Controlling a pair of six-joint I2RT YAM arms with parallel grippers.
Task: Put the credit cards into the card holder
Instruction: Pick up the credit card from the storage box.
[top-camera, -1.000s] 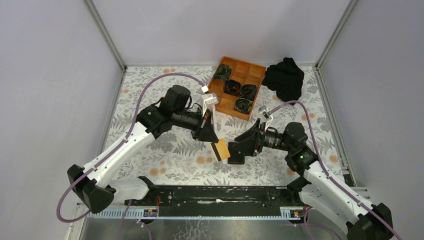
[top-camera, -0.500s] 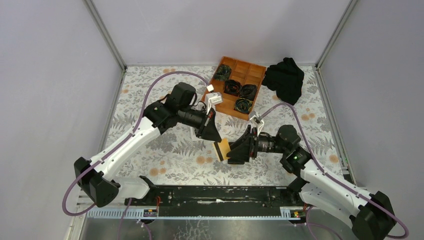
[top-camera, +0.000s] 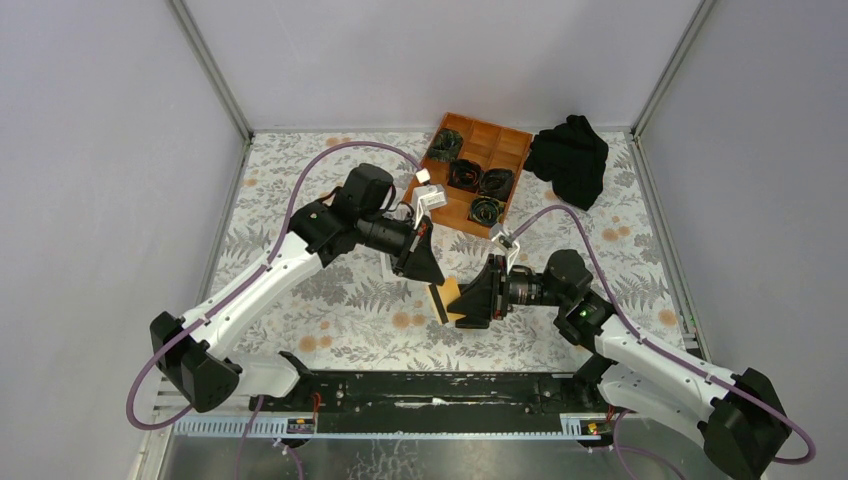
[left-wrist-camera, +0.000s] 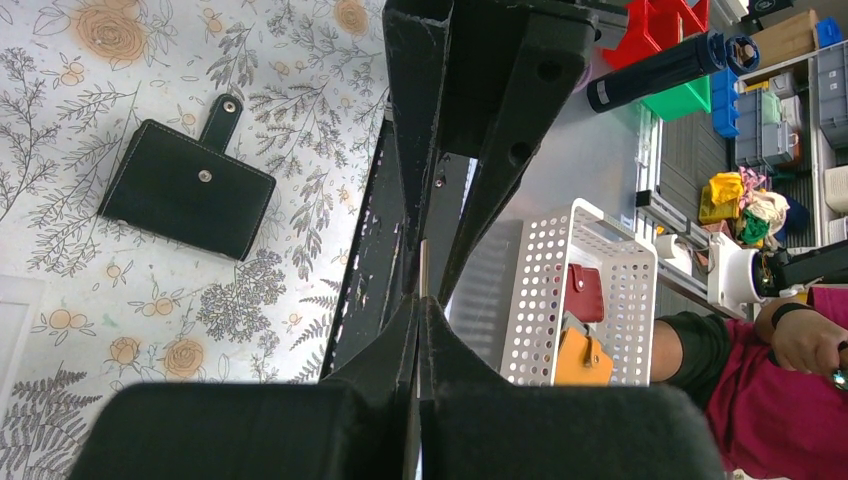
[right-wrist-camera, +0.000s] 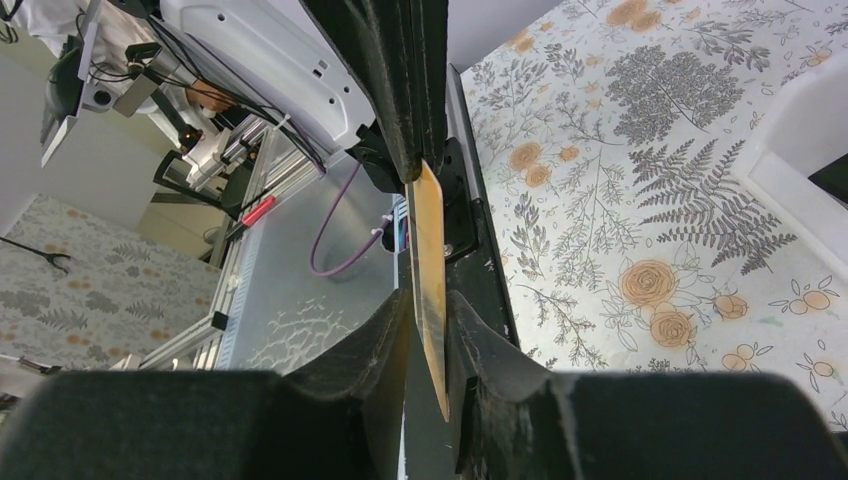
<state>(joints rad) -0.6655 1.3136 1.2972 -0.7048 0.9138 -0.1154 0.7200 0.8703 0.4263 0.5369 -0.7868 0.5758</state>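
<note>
An orange-tan credit card (top-camera: 450, 296) hangs in the air over the middle of the table. My left gripper (top-camera: 431, 281) is shut on its upper edge; in the left wrist view (left-wrist-camera: 420, 298) only the card's thin edge (left-wrist-camera: 424, 276) shows between the closed jaws. My right gripper (top-camera: 468, 305) is open, with its jaws standing narrowly on either side of the card's (right-wrist-camera: 430, 250) lower part and a gap on one side (right-wrist-camera: 427, 300). The black card holder (left-wrist-camera: 190, 186) lies closed on the table with its strap tab out; it is hidden in the top view.
The orange wooden compartment tray (top-camera: 455, 206) with dark coils stands at the back centre. A black cloth (top-camera: 570, 155) lies at the back right. A white box (right-wrist-camera: 800, 120) sits on the table beside the grippers. A white perforated basket (left-wrist-camera: 570, 290) stands beyond the table's near edge.
My right gripper has moved left, and its jaws now stand around the card. My left gripper shifted slightly right and back and keeps hold of the card.
</note>
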